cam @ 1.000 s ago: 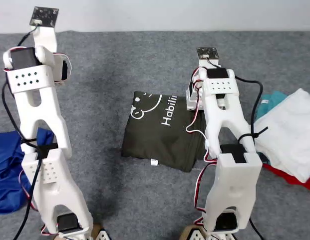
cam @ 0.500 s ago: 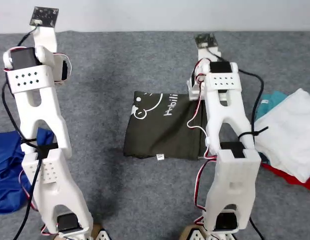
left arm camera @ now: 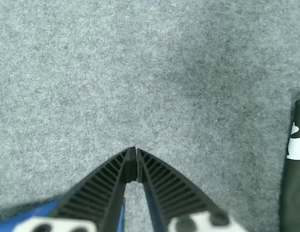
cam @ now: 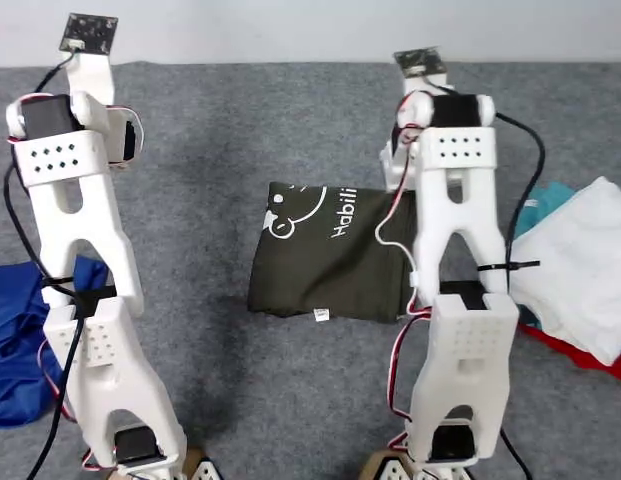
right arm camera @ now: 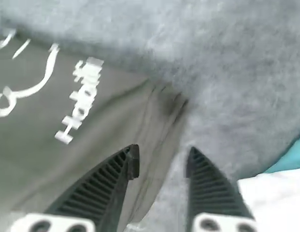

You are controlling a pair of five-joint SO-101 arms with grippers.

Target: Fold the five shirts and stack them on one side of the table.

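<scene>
While the folded dark green shirt [cam: 325, 255] lies flat at the middle of the grey counter [cam: 240, 130], the right end effector [right arm camera: 163, 155] hangs above its far right corner, fingers parted and holding nothing. One fingertip is over the cloth, the other over bare counter just beside the shirt's edge. White print faces up along the shirt's far side. The left end effector [left arm camera: 135, 163] is clenched with its tips meeting, empty, above bare counter to the left of the dark green shirt and well apart from it. A crumpled blue shirt [cam: 15, 340] sits at the left edge of the counter, toward the near side. On the right, a white shirt [cam: 580, 265] lies heaped over a teal shirt [cam: 542, 200] and a red shirt [cam: 590, 357], whose edges peek out from beneath it.
</scene>
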